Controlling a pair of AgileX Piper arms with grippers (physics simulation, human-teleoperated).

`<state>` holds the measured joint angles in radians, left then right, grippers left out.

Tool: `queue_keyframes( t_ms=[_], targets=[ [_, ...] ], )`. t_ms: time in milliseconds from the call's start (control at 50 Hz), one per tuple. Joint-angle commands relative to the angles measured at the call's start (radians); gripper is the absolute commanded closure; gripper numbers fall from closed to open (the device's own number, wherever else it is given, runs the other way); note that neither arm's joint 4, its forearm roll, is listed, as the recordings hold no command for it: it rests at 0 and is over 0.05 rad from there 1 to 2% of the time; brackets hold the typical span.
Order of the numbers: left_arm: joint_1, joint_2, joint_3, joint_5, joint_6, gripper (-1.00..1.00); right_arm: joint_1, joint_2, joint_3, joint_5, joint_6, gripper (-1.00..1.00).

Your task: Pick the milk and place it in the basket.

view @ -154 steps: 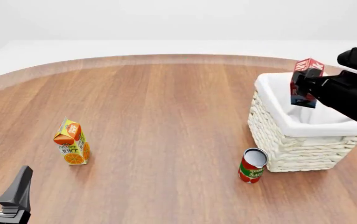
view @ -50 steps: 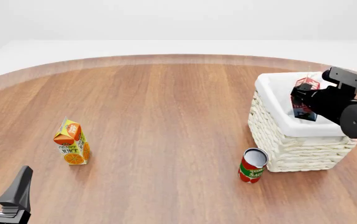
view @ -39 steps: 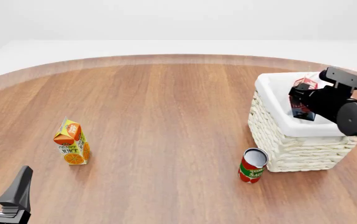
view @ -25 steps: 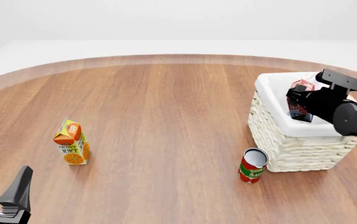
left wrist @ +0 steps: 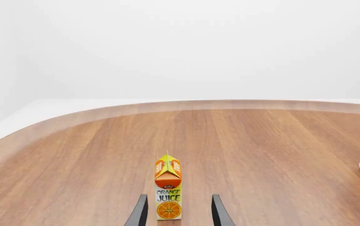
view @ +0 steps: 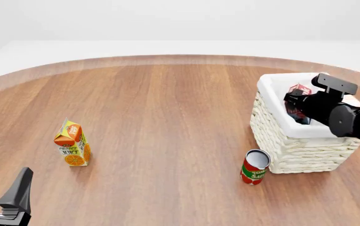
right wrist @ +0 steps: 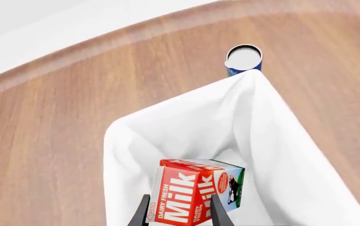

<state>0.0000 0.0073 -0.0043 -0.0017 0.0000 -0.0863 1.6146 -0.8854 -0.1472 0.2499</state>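
Count: 1 milk (right wrist: 196, 190), 1 basket (view: 274, 136), 1 juice carton (view: 72, 143), 2 cans (view: 254, 166), 2 grippers.

Milk: tilted, inside the basket opening, below the liner rim, red gable end twd the right gripper (right wrist: 178, 209). In the right wrist view, both fingers sit against the carton's sides, i.e. clamped on it. Front view: arm covers most of the carton; only a red corner shows.

Left gripper (left wrist: 178, 212): near table edge on the left, fingers apart, nothing betw. them; juice carton stands upright just beyond the tips.

One can: upright on the table (view: 167, 108), just beside the basket's near front corner, not touching as far as visible. Juice carton well apart from the basket.
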Motion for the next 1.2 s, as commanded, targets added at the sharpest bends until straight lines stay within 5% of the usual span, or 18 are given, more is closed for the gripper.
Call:
queue_keyframes(
  t_ms=[20,180,240,260,1200],
  targets=[
    [0.0,0.0,0.0,0.0,0.0,-1.0,0.0,0.003,-0.01,-0.017,0.027,1.0],
    [0.0,0.0,0.0,0.0,0.0,-1.0,-0.001,-0.005,-0.002,-0.018,0.033,1.0],
    [0.0,0.0,0.0,0.0,0.0,-1.0,0.0,-0.026,0.02,-0.046,0.09,1.0],
    [0.0,0.0,0.0,0.0,0.0,-1.0,-0.003,-0.022,0.011,-0.031,0.072,-1.0],
    [0.0,0.0,0.0,0.0,0.0,-1.0,0.018,-0.231,0.081,0.066,0.025,-1.0]
  ],
)
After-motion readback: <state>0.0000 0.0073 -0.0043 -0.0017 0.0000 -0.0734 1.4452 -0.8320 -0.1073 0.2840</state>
